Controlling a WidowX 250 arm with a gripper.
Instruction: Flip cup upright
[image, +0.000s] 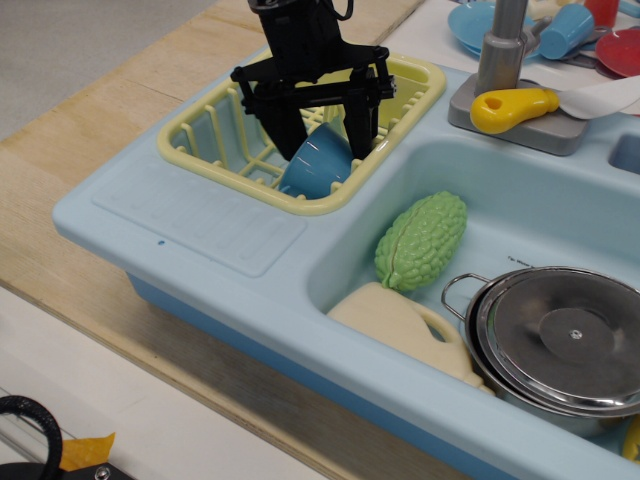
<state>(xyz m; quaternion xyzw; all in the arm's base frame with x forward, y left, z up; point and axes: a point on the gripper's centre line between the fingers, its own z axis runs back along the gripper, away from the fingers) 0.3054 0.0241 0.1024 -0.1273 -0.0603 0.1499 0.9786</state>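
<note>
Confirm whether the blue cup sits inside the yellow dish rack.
Yes, the blue cup lies tipped on its side within the yellow dish rack, between the open gripper's fingers.

Between the matt black fingers (291, 128) the cup (316, 163) looks smooth, glossy plastic; beneath them the rack (205, 150) is dull plastic.

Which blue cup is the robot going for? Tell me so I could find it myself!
Look at the yellow dish rack set in the light blue toy sink's left side. The cup lies tipped over in the rack's near corner, right under the black end effector. It is medium blue and alone in the rack, unlike the teal cup among the plates by the faucet.
</note>
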